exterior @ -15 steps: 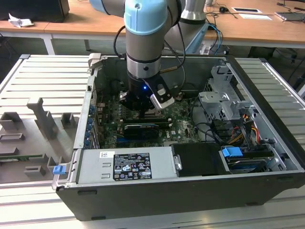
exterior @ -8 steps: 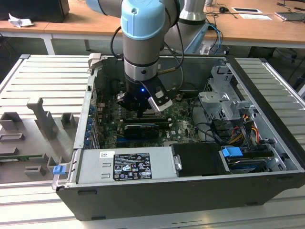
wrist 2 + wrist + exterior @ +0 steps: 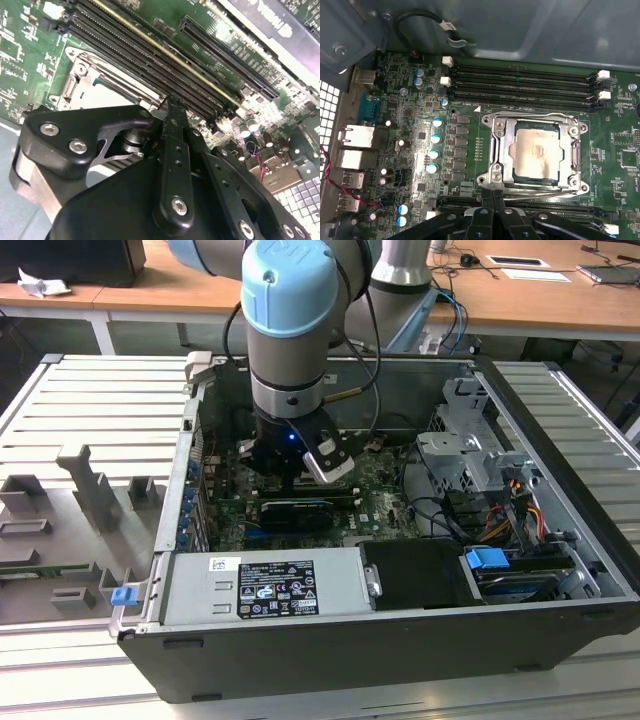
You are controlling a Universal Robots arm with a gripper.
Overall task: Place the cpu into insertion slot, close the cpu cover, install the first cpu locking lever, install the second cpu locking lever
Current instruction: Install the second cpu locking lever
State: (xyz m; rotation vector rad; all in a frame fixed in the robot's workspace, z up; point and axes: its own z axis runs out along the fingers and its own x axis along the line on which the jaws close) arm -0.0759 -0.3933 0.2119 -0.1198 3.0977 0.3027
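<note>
Showing cpu (image 3: 536,156) under shut cpu cover (image 3: 501,150); writing illegible

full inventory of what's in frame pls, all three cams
computer case: 1, dark grey, open, lying on a ribbed grey table
circuit board: 1, green, on the case floor
cpu: 1, pale silver, seated in the insertion slot
cpu cover: 1, silver frame, down around the cpu
memory slots: 4 long black rows beside the socket in the first wrist view
power supply: 1, grey with a black label, at the case's near wall
drive cage: 1, silver, toward the exterior view's right
blue tab: 1, by the cage
wooden desks: behind the case
arm: 1, grey with blue caps, reaching down into the case
tool: 1, black, at the socket's edge, fingers together
</note>
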